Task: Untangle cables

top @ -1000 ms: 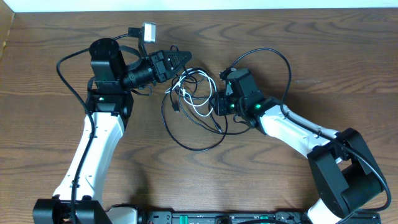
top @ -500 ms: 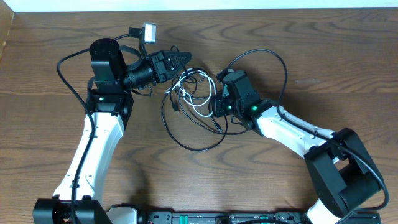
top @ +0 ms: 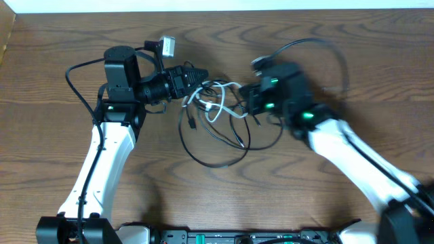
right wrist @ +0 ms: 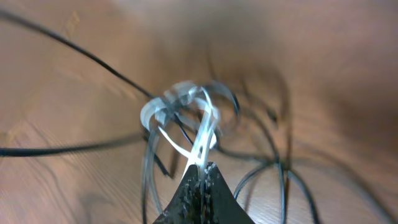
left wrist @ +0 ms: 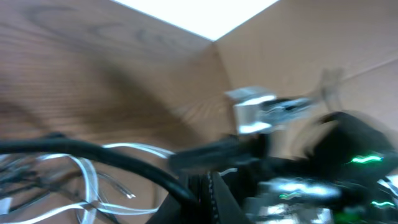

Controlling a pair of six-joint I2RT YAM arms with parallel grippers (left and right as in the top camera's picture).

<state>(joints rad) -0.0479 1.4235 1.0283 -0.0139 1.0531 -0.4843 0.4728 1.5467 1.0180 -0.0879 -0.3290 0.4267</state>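
**Operator:** Where are the cables?

**Spotter:** Your cables [top: 218,102], thin flexible black cords with one white cord [top: 215,112] among them, hang in loose loops above the brown wood-grain tabletop [top: 41,135]. They are midway between its side edges and nearer the far edge. One black loop trails toward the near edge.

**Operator:** And my grippers?

**Spotter:** Your right gripper [right wrist: 200,177] has its fingers pressed together on the white cord, at the tangle's right side. Your left gripper [top: 201,74] is pressed together too, at the tangle's far-left side. A black cord runs up to its tips, but blur keeps me from telling you whether it is pinched.

**Operator:** What's in the way?

**Spotter:** The thick black cable [top: 319,44] feeding your right arm arcs just beyond the tangle, toward the far edge. The left arm's thick cable [top: 70,74] bows toward the left edge. A small grey block [top: 166,46] rides on your left wrist. Black cords cross the white one between your two grippers.
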